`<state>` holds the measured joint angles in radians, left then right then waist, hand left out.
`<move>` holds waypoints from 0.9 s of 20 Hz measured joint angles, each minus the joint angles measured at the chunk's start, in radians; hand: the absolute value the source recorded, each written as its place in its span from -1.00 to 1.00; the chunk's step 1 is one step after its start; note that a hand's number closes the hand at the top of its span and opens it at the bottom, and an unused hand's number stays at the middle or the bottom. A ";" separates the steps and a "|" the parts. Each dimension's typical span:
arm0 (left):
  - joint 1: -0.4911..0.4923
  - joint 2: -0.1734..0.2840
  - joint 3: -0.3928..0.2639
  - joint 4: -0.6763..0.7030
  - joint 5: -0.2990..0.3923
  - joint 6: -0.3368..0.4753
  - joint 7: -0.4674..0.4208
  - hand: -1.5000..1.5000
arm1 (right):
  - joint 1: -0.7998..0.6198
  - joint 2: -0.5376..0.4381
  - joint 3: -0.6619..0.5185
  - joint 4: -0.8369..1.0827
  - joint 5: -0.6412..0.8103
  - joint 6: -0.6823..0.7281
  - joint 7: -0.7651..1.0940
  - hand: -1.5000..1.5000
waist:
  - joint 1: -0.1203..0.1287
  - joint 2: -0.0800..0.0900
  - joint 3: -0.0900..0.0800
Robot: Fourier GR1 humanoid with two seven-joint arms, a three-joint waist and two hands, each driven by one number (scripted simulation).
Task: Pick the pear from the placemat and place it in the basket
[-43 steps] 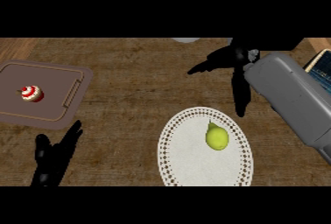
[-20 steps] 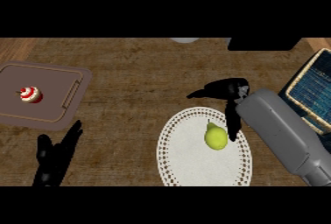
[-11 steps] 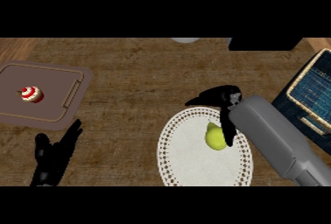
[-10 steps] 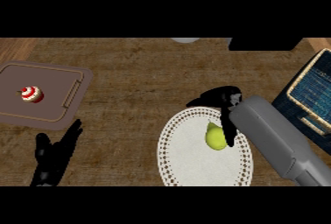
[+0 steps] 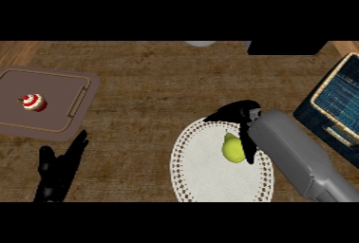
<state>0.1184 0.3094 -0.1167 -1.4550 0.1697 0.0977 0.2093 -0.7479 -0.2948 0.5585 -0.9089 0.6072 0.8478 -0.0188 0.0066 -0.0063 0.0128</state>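
Note:
A yellow-green pear lies on the white lace placemat at centre right of the counter. My right hand hovers over the mat's far edge, just above the pear. Its fingers run straight down the pear's right side, and the thumb points left over the mat's rim. The hand is open, and I cannot tell whether the fingers touch the fruit. The basket, dark blue with a tan rim, stands at the right edge, partly cut off. My left hand rests open at lower left.
A brown tray at the left holds a red and white cupcake. A grey round object and a black block sit at the counter's far edge.
My right hand has come down and left from the back of the counter to the pear, its fingers now alongside the fruit. The pear and my left hand have not moved.

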 measured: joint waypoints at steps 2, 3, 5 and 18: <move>-0.001 -0.011 -0.003 -0.005 -0.011 0.009 0.004 0.00 | 0.009 0.010 -0.001 -0.001 0.016 -0.006 0.003 -1.00 | -0.001 -0.001 0.000; 0.001 -0.007 0.005 0.001 -0.005 -0.004 -0.005 0.00 | 0.018 0.006 -0.002 -0.005 0.022 -0.008 -0.003 -1.00 | -0.001 -0.001 0.001; -0.009 -0.013 0.005 0.013 -0.010 -0.007 -0.002 0.00 | 0.018 0.007 -0.004 0.007 0.036 -0.017 -0.024 -1.00 | -0.001 -0.002 0.003; -0.006 -0.025 0.030 -0.001 -0.024 -0.021 0.028 0.00 | 0.056 -0.017 0.038 -0.041 0.181 -0.154 -0.191 1.00 | 0.000 -0.007 -0.003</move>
<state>0.1128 0.2843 -0.0871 -1.4558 0.1460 0.0769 0.2370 -0.6915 -0.3122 0.5968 -0.9501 0.7879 0.6939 -0.2100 0.0062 -0.0135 0.0100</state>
